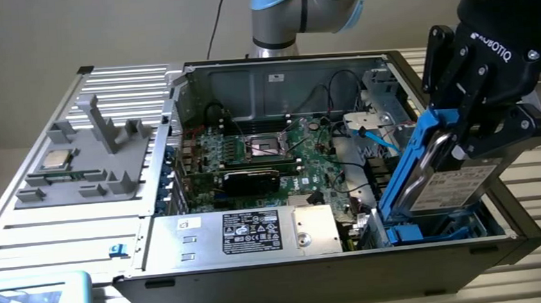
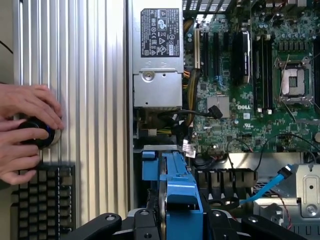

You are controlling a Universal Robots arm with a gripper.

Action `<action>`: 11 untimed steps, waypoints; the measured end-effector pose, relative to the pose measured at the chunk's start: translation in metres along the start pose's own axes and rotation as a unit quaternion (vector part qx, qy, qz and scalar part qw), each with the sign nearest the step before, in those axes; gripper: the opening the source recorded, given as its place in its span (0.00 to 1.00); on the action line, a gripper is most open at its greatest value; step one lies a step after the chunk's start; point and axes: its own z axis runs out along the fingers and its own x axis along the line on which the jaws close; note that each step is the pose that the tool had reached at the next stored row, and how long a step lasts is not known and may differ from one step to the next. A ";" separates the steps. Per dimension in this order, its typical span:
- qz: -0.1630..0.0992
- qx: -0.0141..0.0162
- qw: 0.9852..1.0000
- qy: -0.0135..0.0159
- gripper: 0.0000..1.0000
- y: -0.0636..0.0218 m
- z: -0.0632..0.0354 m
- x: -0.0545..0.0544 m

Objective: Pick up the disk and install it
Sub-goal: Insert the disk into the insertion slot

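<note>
Install step in hand: the disk point(image 1: 448, 184) is gripped by the partly closed tool point(image 1: 469, 144) and held tilted over the blue drive bay point(image 1: 414, 233). For seating, alignment with the bay is judged necessary.

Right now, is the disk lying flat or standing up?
Standing on edge, tilted: the end effector grips the disk, its lower end at the blue bay.

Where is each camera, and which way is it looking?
Exterior view: off the arm, beside the open computer case, looking down into it; the arm and pincer holding the disk show.
Wrist view: on the wrist, looking down past the disk at the motherboard; the pincer and a person's hands show.
Both share disk and motherboard.
</note>
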 end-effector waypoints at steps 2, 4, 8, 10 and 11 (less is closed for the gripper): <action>0.000 0.000 1.000 0.000 0.37 -0.0001 0.0020 0.000; 0.000 0.000 1.000 0.000 0.37 -0.0003 0.0036 0.000; 0.000 0.000 1.000 0.000 0.37 -0.0009 0.0073 0.000; 0.000 0.000 1.000 0.000 0.37 -0.0011 0.0092 0.000; 0.000 0.000 1.000 0.000 0.37 -0.0012 0.0101 0.000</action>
